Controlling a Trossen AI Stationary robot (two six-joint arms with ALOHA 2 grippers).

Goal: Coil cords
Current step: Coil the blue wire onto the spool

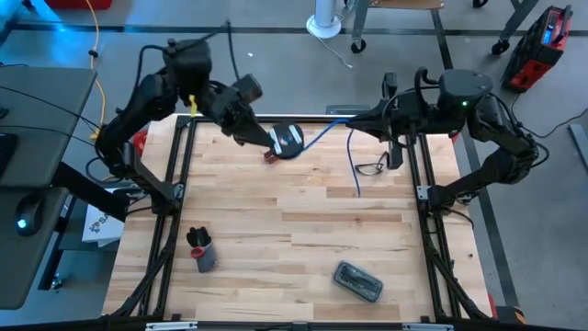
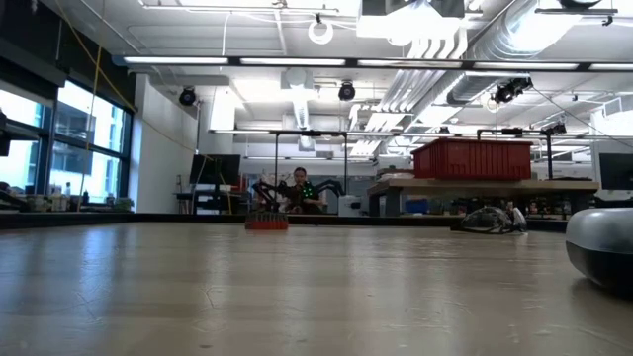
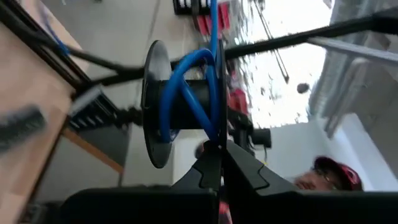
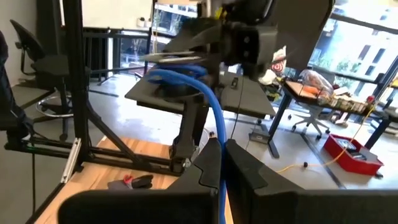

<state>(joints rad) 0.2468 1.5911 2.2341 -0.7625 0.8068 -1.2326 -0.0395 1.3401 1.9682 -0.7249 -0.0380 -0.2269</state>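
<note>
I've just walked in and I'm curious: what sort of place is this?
Probably a robotics lab or workshop: two robot arms at a wooden table, the left gripper holding a cord reel, and benches with a red bin under exposed ceiling pipes.

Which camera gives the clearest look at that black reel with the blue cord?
The left wrist view: the reel is in the middle of the picture, side-on, blue cord wrapped around it. The high view shows it small from above, the right wrist view partly hidden. The low view misses it.

Black round reel (image 1: 288, 139), blue-white patch on face, raised above table's far edge, left of centre. Thin blue cord (image 1: 323, 134) partly wound on it, free length running right, tail hanging down.
</note>
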